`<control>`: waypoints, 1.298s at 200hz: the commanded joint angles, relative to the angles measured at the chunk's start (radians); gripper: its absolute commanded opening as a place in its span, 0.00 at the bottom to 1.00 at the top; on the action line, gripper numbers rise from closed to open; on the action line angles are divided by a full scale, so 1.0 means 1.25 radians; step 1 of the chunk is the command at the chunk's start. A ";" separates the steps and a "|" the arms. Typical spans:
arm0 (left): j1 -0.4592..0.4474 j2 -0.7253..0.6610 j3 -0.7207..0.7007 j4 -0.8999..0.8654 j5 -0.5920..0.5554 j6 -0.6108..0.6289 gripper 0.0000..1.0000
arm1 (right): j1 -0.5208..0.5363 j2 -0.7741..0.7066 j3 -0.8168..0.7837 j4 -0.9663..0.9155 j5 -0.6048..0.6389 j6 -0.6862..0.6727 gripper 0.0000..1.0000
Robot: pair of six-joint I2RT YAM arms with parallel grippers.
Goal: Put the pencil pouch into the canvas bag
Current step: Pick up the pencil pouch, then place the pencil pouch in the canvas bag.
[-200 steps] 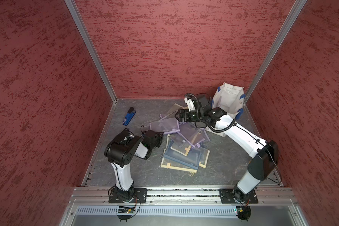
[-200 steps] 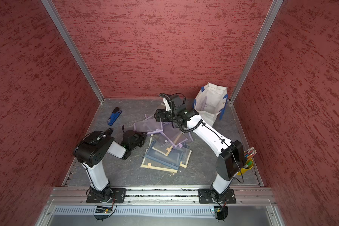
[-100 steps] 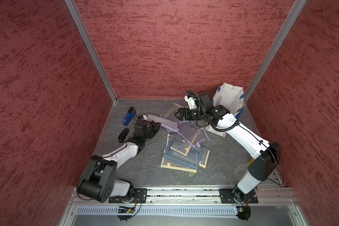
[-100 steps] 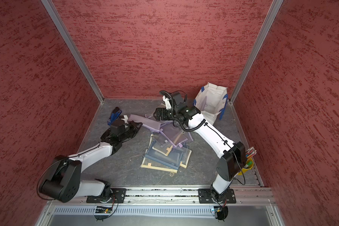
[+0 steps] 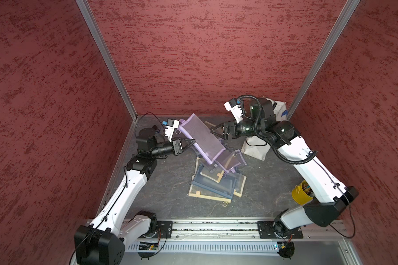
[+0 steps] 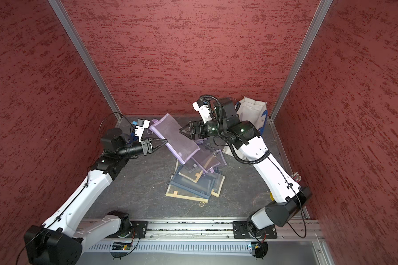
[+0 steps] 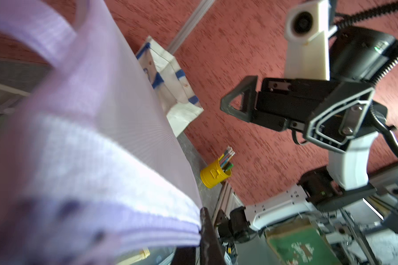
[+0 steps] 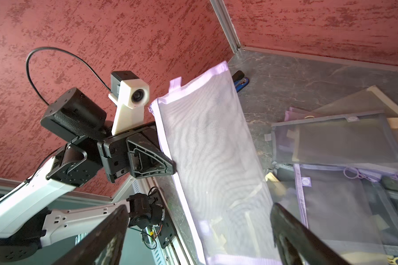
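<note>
Your left fingers [image 5: 190, 142] are pressed together on one long edge of the purple mesh pencil pouch [image 5: 200, 137] and hold it tilted above the desk [image 5: 159, 197], well apart from the canvas bag [image 6: 251, 110]. The bag stands in the far corner, partly hidden behind your right arm. Your right fingers [image 5: 214, 131] are spread wide, between the bag and the pouch, close to the pouch's face. Whether they touch it I cannot tell. A pile of other mesh pouches [image 5: 216, 183] lies flat on the desk, nearer to you than the bag. A yellow cup [image 5: 299, 195] with pencils stands on the bag's side of that pile.
</note>
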 commanded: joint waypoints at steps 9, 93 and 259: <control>-0.019 -0.009 0.072 -0.100 0.122 0.082 0.00 | -0.011 -0.006 -0.035 -0.025 -0.061 -0.024 0.96; -0.057 -0.020 0.102 -0.078 0.131 0.067 0.00 | -0.016 -0.123 -0.185 0.113 -0.186 0.048 0.89; -0.058 0.032 0.096 -0.087 -0.027 0.069 0.47 | -0.065 -0.111 -0.166 0.139 -0.047 0.043 0.00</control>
